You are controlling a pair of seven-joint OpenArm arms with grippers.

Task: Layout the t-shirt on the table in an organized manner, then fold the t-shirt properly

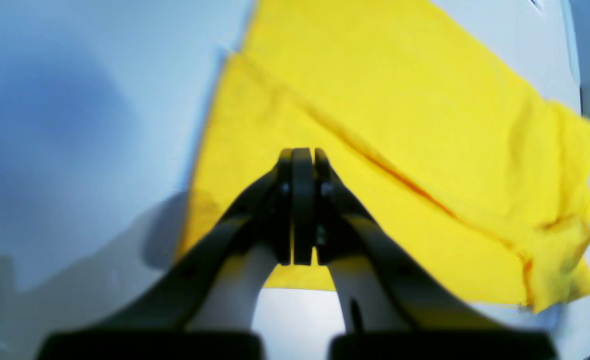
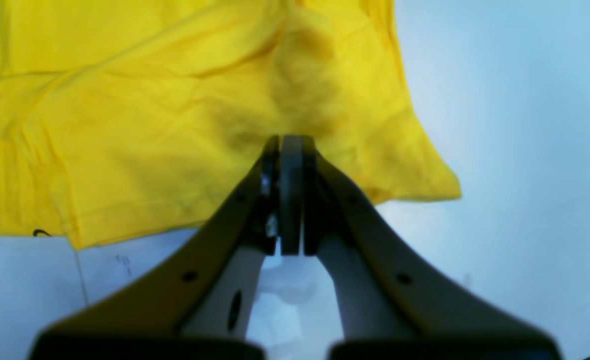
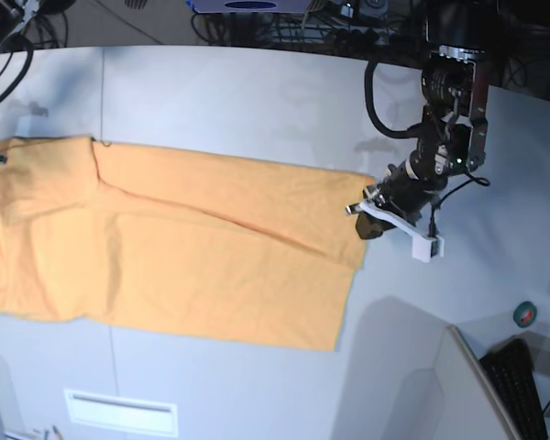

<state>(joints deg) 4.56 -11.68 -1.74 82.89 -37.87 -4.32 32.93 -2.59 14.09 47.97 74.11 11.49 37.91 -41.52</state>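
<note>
**Base view: t-shirt folded lengthwise, final folds pending**

Base view showing the t-shirt (image 3: 183, 247) lying across the table (image 3: 257, 101) as a long band, one lengthwise fold already laid over itself, reaching from the view's left edge to just under the left gripper (image 3: 371, 215). Judging the layout step done and the folding roughly halfway: still needing the crosswise folds to bring the band into a compact rectangle.

Hovering at the band's near end, left gripper (image 1: 302, 155) closed tight, pads pressed together, holding the cloth (image 1: 400, 125) beside a diagonal fold ridge. Sitting at the opposite end, right gripper (image 2: 290, 142) likewise pinched closed, holding the cloth, tips over a rumpled, shadowed patch of fabric (image 2: 150, 115) near a corner. Barely appearing at the base view's left edge.

Looking slightly uneven: bottom hem slanting, sleeve end wrinkled, likely needing smoothing before the next fold.
</note>
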